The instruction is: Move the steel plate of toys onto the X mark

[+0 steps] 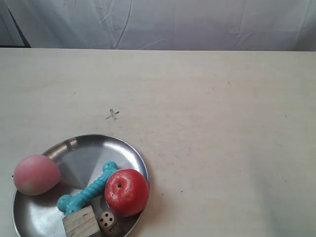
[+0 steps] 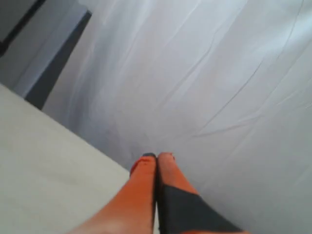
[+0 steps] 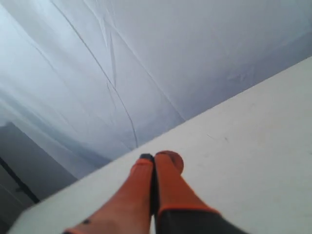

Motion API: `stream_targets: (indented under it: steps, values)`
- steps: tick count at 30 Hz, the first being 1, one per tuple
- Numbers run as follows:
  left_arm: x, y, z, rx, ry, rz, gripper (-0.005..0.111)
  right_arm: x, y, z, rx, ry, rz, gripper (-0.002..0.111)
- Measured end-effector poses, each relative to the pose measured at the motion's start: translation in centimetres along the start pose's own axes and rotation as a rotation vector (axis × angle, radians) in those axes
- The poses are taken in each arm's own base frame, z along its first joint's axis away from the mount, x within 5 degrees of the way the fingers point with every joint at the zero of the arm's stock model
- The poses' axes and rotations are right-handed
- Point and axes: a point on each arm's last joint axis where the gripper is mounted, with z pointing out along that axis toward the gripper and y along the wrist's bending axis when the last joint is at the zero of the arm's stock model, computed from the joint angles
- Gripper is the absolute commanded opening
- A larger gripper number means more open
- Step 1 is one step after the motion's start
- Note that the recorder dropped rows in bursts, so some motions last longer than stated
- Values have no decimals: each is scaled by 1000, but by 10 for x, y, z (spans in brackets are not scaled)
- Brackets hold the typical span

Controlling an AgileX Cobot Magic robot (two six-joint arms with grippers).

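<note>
**Both grippers closed, nothing held**

Left gripper [image 2: 156,157]: two orange fingers [image 2: 141,195] pressed flat together from base to tip, no gap showing. The rounded tips sit level with each other. One finger has a dark grey panel low on its outer face.

Right gripper [image 3: 155,157]: same posture, orange fingers [image 3: 170,190] side by side and touching. One tip looks slightly broader and rounder. Dark band at the base of one finger.

Both seem to point nearer level than straight down, though the angle is hard to judge from the wrist views alone.
</note>
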Motion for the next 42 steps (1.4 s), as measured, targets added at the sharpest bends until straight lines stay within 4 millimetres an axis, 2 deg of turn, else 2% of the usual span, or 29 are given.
stream_targets:
  steps: [4,6,9,13,17,20,22,25,27,29,30,33,38,42]
  values:
    - [9,1,-1,-14,104,-69,0,-4,2,0,-23,-44,177,-1]
    - [11,1,-1,-16,128,-76,0,-5,2,0,-27,-56,208,-1]
    - [-1,-8,0,9,92,-24,0,-13,9,1,-29,-39,197,-1]
    - [-23,-20,11,13,-5,143,0,-41,28,18,16,18,46,-1]
    - [-44,-31,38,-18,-76,313,0,-70,47,65,96,156,-152,-1]
    - [-59,-39,68,-78,-72,390,0,-97,66,117,137,292,-282,-1]
    - [-67,-44,95,-122,-20,469,0,-108,73,159,177,421,-348,-1]
    - [-66,-46,136,-137,136,611,0,-110,73,215,243,631,-379,-1]
    - [-55,-41,157,-146,266,667,0,-105,70,239,276,761,-374,-1]
    - [-41,-32,166,-168,385,655,0,-93,66,259,283,888,-356,-1]
    - [-33,-27,168,-183,452,639,0,-87,63,265,275,936,-342,-1]
    - [-12,-16,166,-220,662,589,0,-50,54,277,217,1124,-277,-1]
    - [17,-4,148,-297,1044,443,0,18,54,270,61,1354,-206,-1]
    - [31,-1,127,-337,1332,371,0,56,65,256,-42,1462,-155,-1]
